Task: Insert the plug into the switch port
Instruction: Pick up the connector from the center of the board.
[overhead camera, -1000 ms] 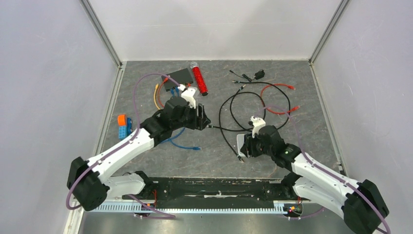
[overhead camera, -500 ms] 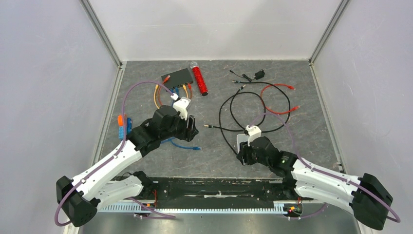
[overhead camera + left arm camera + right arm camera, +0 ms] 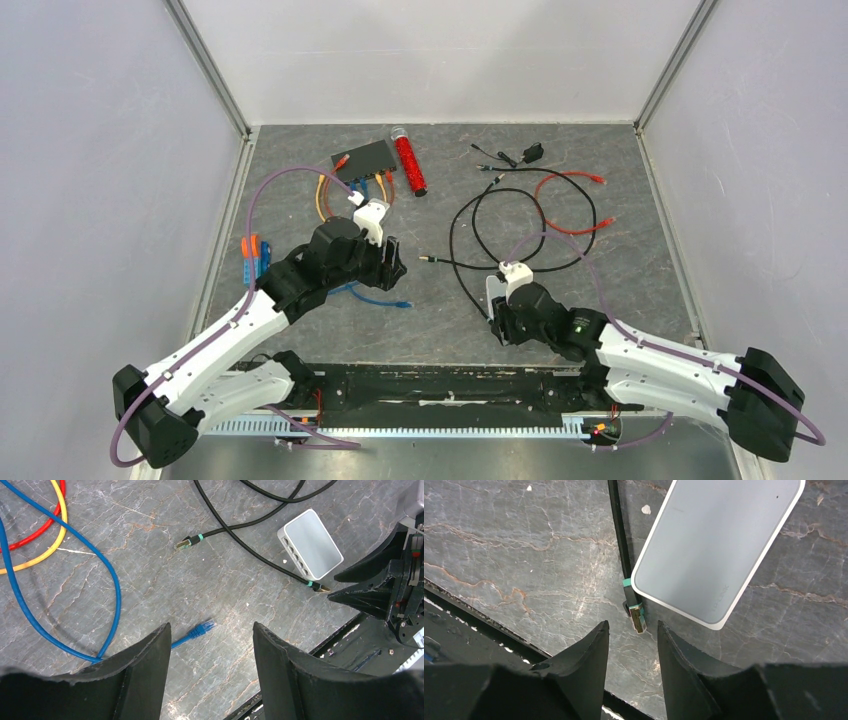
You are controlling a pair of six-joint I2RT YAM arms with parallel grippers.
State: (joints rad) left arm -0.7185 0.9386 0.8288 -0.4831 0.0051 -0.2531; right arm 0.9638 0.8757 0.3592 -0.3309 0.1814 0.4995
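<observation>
1. Task items. The flat black rectangular box (image 3: pixel 365 155) lay at the far left of the grey stone-patterned table (image 3: pixel 620 290). Red, blue and yellow cables ran from its near long edge. The switch port (image 3: pixel 372 177) sat in the row along that edge. Single sockets could not be told apart in the top view.

2. The gold-tipped plug (image 3: pixel 638 618), with a green band behind the tip, ended a black cable (image 3: pixel 618 535). It lay flat on the table, just beside the edge of the white rounded-square box (image 3: pixel 716 545). Contact between the two could not be confirmed. The plug was well apart from the black box.

3. Right gripper (image 3: pixel 631 627). It hung low over the table with the jaws parted a narrow way and nothing between them. The plug lay just beyond the fingertips, in line with the gap. In the top view the gripper (image 3: pixel 497 322) stood at the near end of the white box (image 3: pixel 493 290).

4. Left gripper (image 3: pixel 211 629). Its jaws stood wide apart and empty, above the table. A blue cable plug (image 3: pixel 202 628) lay on the surface below the gap, untouched.
</observation>
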